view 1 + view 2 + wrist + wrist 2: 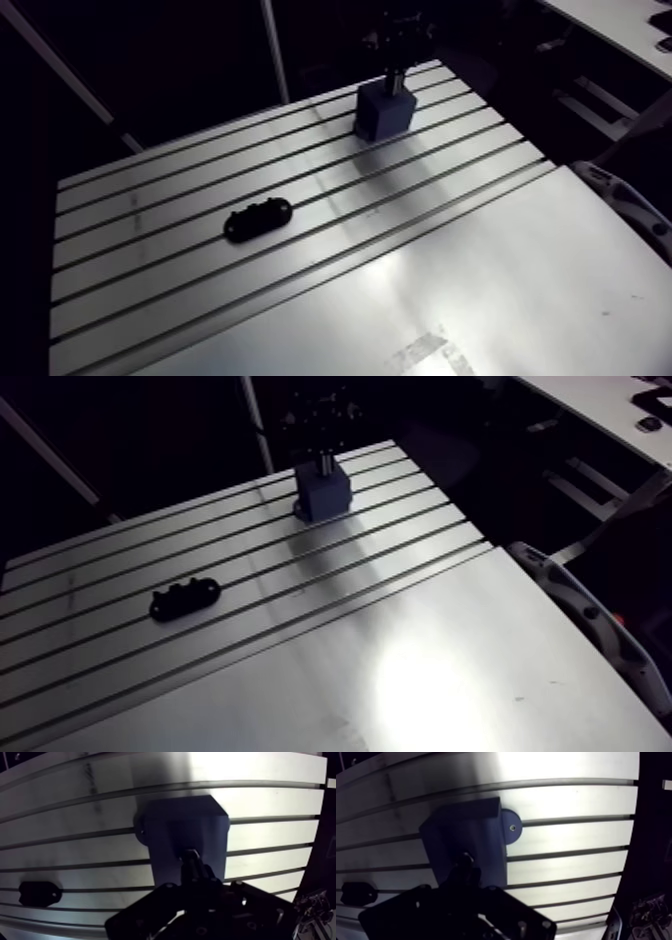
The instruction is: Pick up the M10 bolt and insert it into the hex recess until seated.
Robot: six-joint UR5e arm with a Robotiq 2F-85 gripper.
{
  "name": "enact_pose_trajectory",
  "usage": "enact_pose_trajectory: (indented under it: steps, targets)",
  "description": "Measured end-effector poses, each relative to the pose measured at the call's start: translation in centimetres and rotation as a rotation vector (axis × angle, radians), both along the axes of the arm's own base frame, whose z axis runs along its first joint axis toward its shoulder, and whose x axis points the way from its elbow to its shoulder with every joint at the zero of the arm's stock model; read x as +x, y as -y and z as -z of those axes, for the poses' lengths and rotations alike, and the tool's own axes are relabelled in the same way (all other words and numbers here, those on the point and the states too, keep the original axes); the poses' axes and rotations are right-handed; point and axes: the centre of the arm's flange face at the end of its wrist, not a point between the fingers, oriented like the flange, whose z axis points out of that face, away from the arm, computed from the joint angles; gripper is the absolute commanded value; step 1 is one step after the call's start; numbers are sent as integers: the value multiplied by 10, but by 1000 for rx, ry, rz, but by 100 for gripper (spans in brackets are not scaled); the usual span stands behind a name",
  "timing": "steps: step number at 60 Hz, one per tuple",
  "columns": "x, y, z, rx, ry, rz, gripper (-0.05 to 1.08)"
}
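Progress is judged to be late. At the left of the arm view a black oval holder (258,218) is seen lying alone on the slotted table (480,260), well apart from the work. At the upper centre a blue block (385,115) is stood on the table. The gripper (399,66) is hung directly above it, clenched on the bolt (398,80), which is seen as a pale upright shaft between claw and block top.

The pick-up is therefore taken as done. Insertion is judged to be the step in hand, and seating is left to be confirmed, since the hex recess is hidden in every view.

In the wrist view a round foot (511,827) with a small screw is shown at the block's side, beside the gripper; the foot is also shown in the arm view. There the bolt is reduced to a pale tip ahead of the dark claw. How deep it is sunk cannot be told.
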Motion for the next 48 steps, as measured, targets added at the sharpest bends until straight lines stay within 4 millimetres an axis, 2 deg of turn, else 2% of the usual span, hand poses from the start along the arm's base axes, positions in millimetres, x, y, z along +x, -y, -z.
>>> enact_pose_trajectory:
  steps: [48]
  targets:
    - [1,0,2,-3,4,-15,108]
